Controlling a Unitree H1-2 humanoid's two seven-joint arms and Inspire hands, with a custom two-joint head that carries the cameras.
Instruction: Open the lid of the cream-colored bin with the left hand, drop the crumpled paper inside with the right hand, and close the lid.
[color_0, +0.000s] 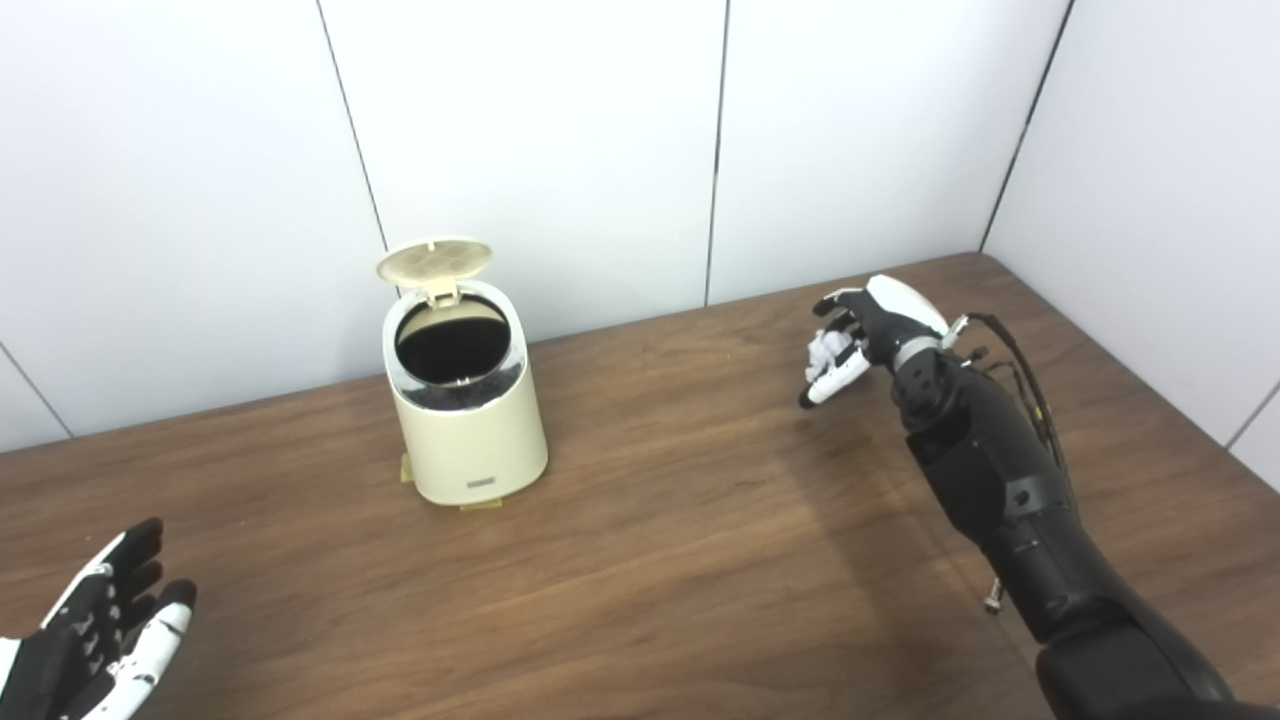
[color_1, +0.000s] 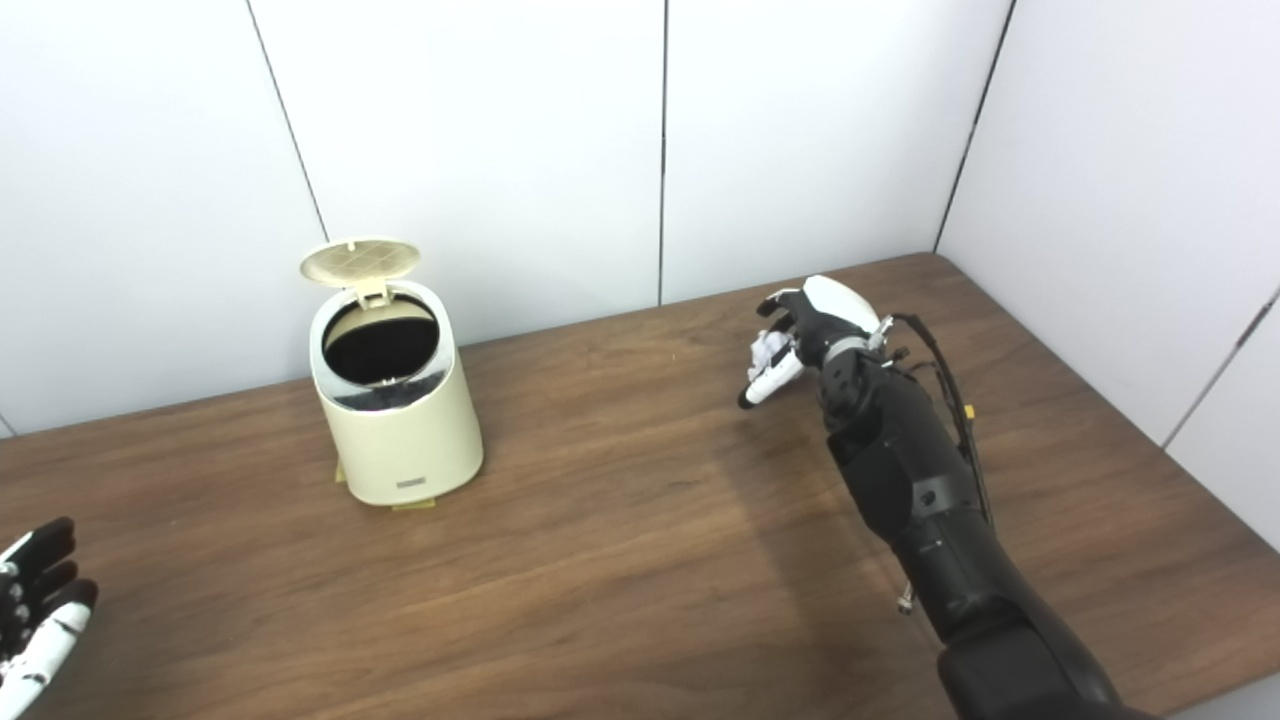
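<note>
The cream-colored bin (color_0: 466, 440) stands on the wooden table (color_0: 660, 520) left of centre, near the back wall. Its round lid (color_0: 434, 260) is tipped up and back, so the dark inside shows. My right hand (color_0: 862, 335) hovers over the table's right side, well to the right of the bin, with its fingers curled around the white crumpled paper (color_0: 824, 348). My left hand (color_0: 100, 625) hovers at the lower left corner, palm facing inward, fingers spread, holding nothing. It is far from the bin.
White wall panels close off the back and the right side of the table. Two small yellow tabs (color_0: 480, 504) stick out from under the bin's base. Cables (color_0: 1030, 385) run along my right forearm.
</note>
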